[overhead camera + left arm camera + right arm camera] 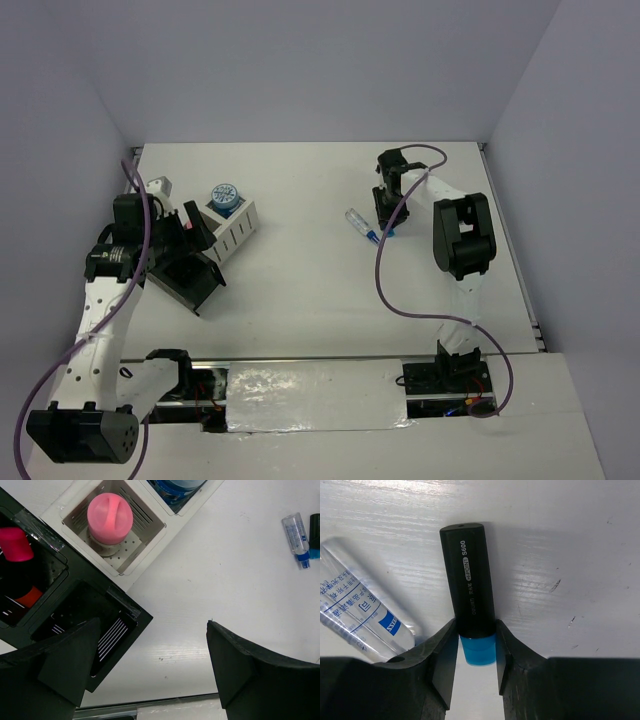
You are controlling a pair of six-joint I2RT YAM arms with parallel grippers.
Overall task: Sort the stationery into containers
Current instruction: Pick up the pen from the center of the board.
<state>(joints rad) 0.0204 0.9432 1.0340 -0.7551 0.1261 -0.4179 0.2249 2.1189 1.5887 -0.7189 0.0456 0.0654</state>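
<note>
A white table [320, 300] with a shiny tape strip [315, 395] along its near edge.

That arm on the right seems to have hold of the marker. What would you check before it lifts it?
1. Right gripper on the blue marker: fingers press both its sides: ok.
2. Grip centred: it holds near the blue end, so the marker may tilt when lifted: not ok.
3. Clear tube apart from the fingers: it lies close beside one: cannot tell.
4. Left gripper out of the way: open, holding nothing, over the black organizer: ok.
5. Room to drop it: one black compartment looks empty: ok.
</note>
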